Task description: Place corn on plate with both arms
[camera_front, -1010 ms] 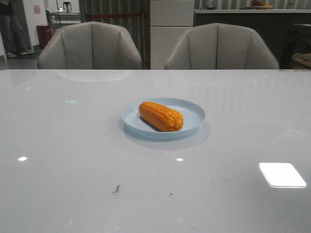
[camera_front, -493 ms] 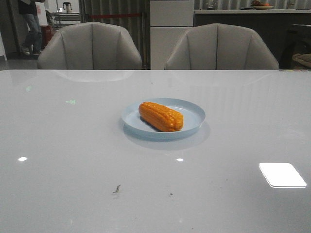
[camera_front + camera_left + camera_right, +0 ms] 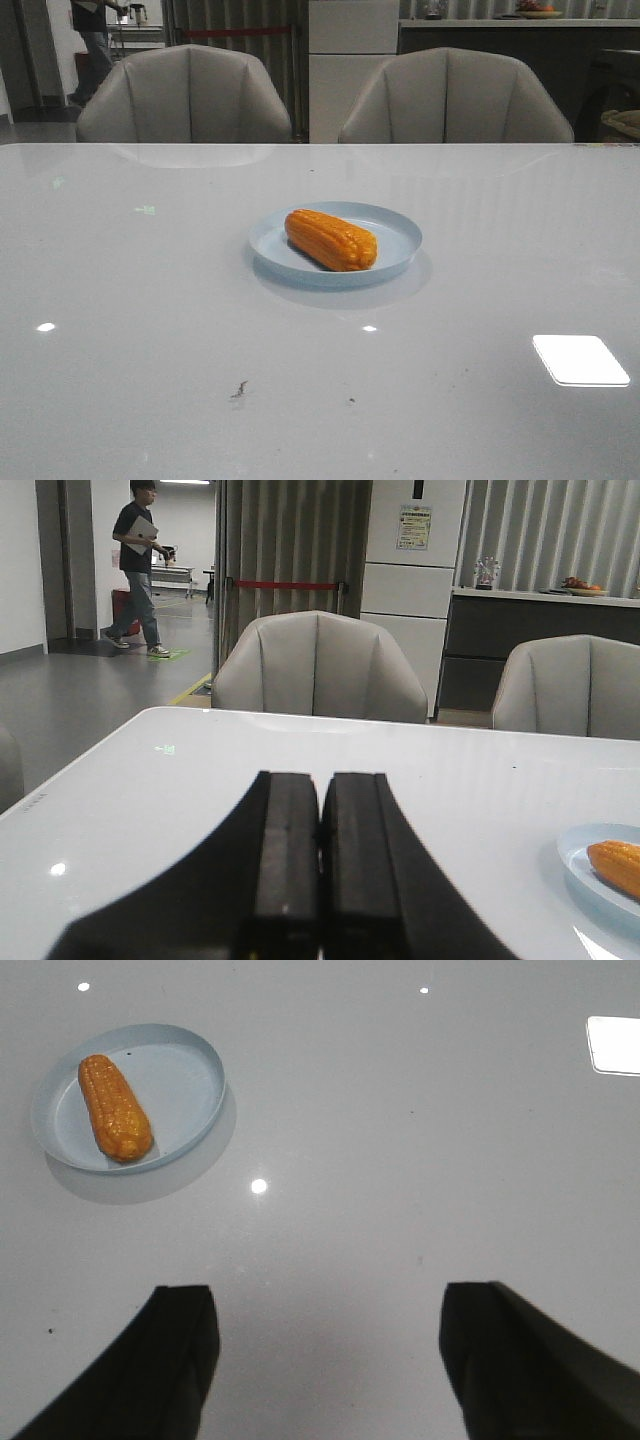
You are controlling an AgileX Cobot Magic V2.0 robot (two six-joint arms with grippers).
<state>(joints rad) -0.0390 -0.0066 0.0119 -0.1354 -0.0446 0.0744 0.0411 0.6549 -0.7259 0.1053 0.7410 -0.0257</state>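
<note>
The orange-yellow corn [image 3: 331,239] lies on the pale-blue plate [image 3: 400,236] at the middle of the white table. Neither arm shows in the front view. In the left wrist view my left gripper [image 3: 320,785] is shut and empty, high over the table, with the corn [image 3: 616,866] and the plate's rim [image 3: 572,848] off to one side, apart from it. In the right wrist view my right gripper [image 3: 328,1300] is open and empty above bare table, with the corn [image 3: 114,1107] lying in the plate [image 3: 185,1075] well away from the fingers.
Two grey chairs [image 3: 187,95] [image 3: 455,97] stand behind the table's far edge. A person [image 3: 139,564] walks in the background at the left. A bright light reflection [image 3: 580,359] lies on the table at the front right.
The corn and plate have not moved. The person in the background has walked to the right.
</note>
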